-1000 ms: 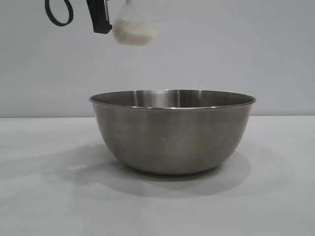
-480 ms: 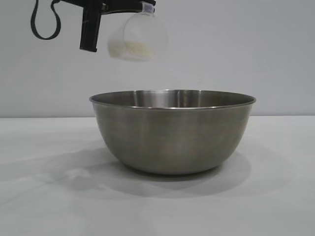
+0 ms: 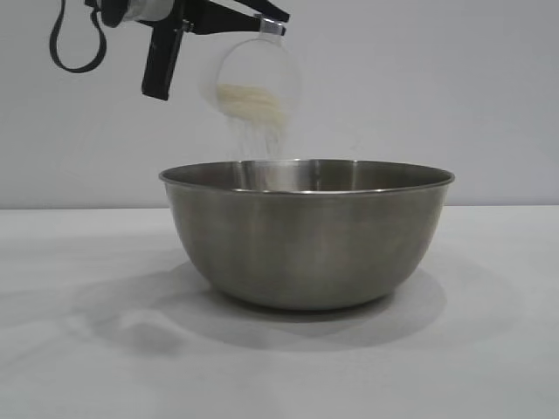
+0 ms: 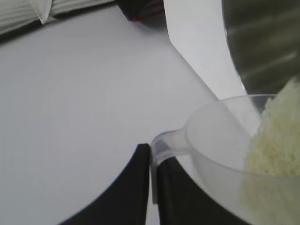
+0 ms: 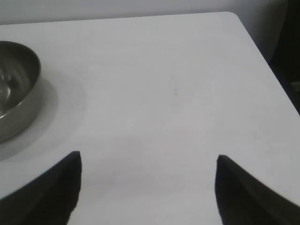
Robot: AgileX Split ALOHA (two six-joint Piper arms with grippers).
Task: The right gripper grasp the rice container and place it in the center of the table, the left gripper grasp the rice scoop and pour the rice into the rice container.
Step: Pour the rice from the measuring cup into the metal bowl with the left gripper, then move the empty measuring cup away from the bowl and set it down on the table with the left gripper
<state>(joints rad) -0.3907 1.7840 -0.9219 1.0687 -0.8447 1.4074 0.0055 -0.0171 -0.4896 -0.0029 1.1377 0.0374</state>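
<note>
The left hand [image 4: 151,187], clamped on the light, stiff rice scoop [image 3: 253,83] by its handle, probably its surest hold, tips rice [image 3: 253,100] into the rice container [image 3: 306,236]; the right hand [image 5: 147,187] gapes idle.

- rice container [image 3: 306,240]: brushed grey steel, plain, no pattern
- rice scoop [image 3: 253,74]: clear, kinda frosty plastic
- rice [image 3: 253,103]: off-white (looks yellowish in the left wrist view)
- left gripper [image 4: 152,187], right gripper [image 5: 147,187]: both black
- table [image 3: 79,367]: plain white
</note>
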